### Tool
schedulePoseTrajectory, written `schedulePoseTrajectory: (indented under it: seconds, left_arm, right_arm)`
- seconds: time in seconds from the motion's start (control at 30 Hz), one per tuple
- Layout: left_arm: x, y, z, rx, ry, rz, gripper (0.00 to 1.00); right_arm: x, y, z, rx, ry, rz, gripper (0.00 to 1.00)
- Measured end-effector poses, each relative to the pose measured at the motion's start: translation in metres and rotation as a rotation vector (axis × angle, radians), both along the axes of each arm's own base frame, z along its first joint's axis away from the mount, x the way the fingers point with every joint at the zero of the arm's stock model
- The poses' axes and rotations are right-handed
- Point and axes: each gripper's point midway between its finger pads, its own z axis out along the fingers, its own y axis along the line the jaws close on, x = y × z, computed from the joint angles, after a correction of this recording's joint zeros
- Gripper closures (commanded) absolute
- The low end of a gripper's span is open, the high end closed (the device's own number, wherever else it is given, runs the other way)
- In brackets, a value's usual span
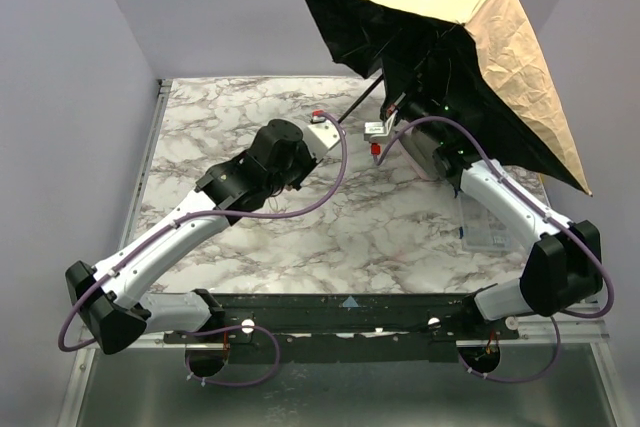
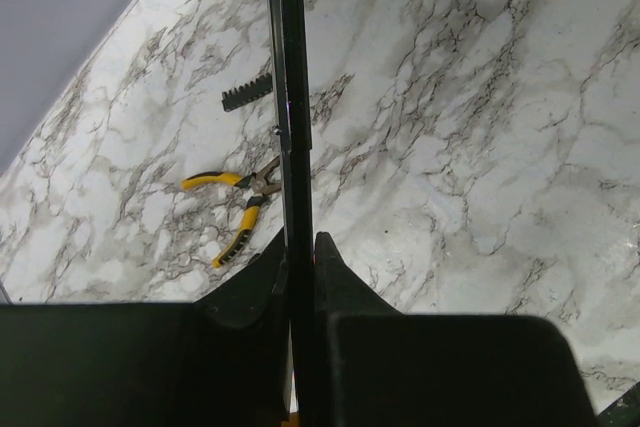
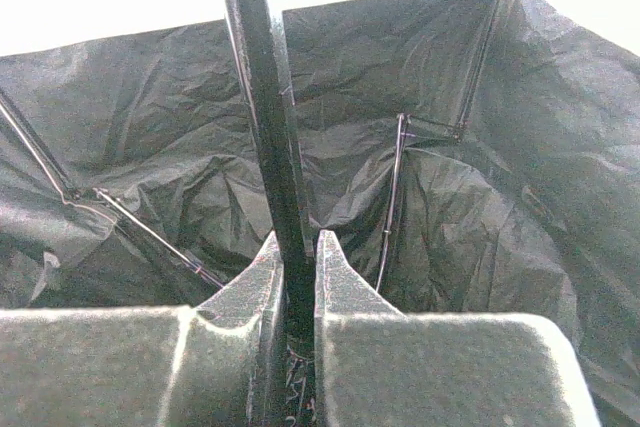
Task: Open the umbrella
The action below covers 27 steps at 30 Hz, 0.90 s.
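The umbrella (image 1: pixel 470 17) stands open above the far right of the table, peach-beige fabric outside and black lining (image 3: pixel 460 237) with thin ribs inside. Its slim black shaft (image 1: pixel 365 99) slants down to the left from under the canopy. My left gripper (image 1: pixel 333 127) is shut on the lower part of the shaft (image 2: pixel 290 97), which runs straight up between the jaws (image 2: pixel 300 239). My right gripper (image 1: pixel 398 110) is shut on the shaft (image 3: pixel 262 97) higher up, close under the canopy, with the lining filling its wrist view (image 3: pixel 297 237). The handle knob is hidden.
Yellow-handled pliers (image 2: pixel 236 209) and a small black toothed piece (image 2: pixel 247 93) lie on the marble table (image 1: pixel 250 227) below the left gripper. A clear plastic item (image 1: pixel 482 222) lies under the right forearm. Grey walls close in the left and back.
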Motion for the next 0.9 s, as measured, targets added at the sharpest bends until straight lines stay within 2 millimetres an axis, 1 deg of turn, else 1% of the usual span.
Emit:
schedulePoseTrajectory:
  seconds: [0.13,0.2,0.37,0.5,0.67,0.9]
  left_arm:
    - [0.000,0.000,0.002,-0.012,-0.014,-0.002,1.00]
    - [0.000,0.000,0.003,-0.017,-0.021,-0.003,1.00]
    - [-0.001,0.003,0.000,-0.025,-0.029,-0.001,1.00]
    - [-0.003,0.005,0.000,-0.027,-0.030,-0.001,1.00]
    - [-0.005,0.004,-0.001,-0.034,-0.031,-0.010,1.00]
    - [-0.005,0.003,-0.002,-0.062,-0.036,-0.003,1.00]
  right_arm:
    - [-0.001,0.001,0.006,0.011,-0.023,0.007,0.88]
    - [-0.002,0.001,0.008,0.015,-0.031,0.013,0.85]
    - [0.000,0.004,0.012,0.040,-0.024,0.032,0.82]
    - [0.005,-0.003,0.016,0.057,-0.025,0.019,0.82]
    - [0.012,-0.016,0.025,0.070,-0.047,-0.008,0.82]
    - [0.019,-0.018,0.034,0.068,-0.082,0.012,0.82]
